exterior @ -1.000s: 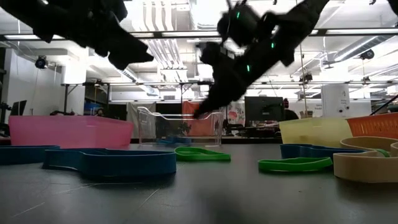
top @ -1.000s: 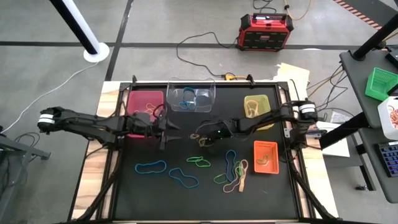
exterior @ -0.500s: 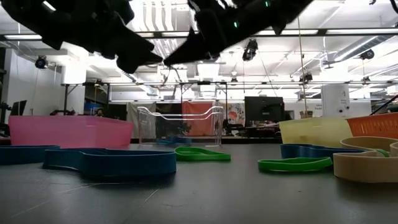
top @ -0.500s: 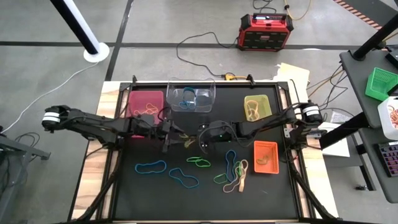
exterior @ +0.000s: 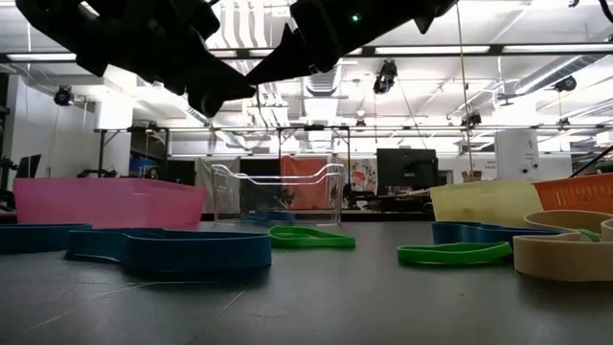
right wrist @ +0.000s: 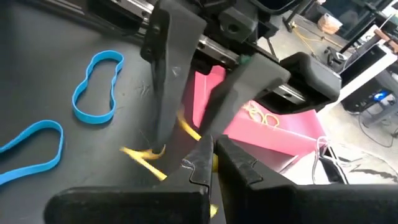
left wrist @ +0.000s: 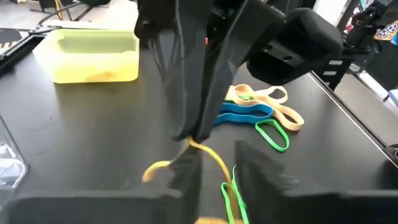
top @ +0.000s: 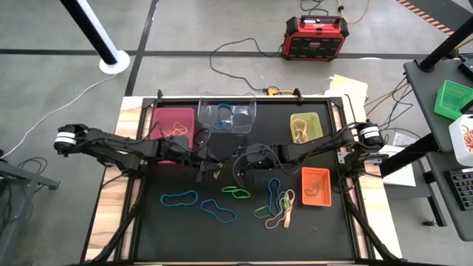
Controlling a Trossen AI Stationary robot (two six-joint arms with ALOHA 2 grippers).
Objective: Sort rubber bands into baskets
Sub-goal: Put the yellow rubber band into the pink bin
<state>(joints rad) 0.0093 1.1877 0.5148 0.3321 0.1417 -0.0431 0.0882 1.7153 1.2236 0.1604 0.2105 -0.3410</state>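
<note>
A yellow rubber band (top: 216, 172) hangs over the mat's middle, between my two grippers. My right gripper (top: 235, 167) is shut on it. My left gripper (top: 206, 168) faces it from the left, open. Its two fingers (right wrist: 165, 118) stand on either side of the band; whether they touch it I cannot tell. More rubber bands lie flat on the mat: blue ones (top: 179, 198), green ones (top: 236, 193) and a tan one (top: 284, 210). The baskets are pink (top: 172, 122), clear (top: 228, 114), yellow-green (top: 304, 127) and orange (top: 315, 186). My right gripper pinches one spot of the yellow band's loop (left wrist: 194, 145) between its two fingertips. The fingers slant down toward the table's left. The rest of the band (left wrist: 158, 168) droops slack below and beside them, clear of the mat.
A red-black power box (top: 312, 37) sits on the floor beyond the table, and a green crate (top: 452, 98) stands on a side desk at the right. The pink, yellow-green and orange baskets hold tan or yellow bands; the clear one holds blue bands.
My right gripper has risen from near the mat with the yellow band, which now hangs clear. My left gripper has moved toward the table's right, up to the band, and its fingers now stand around it.
</note>
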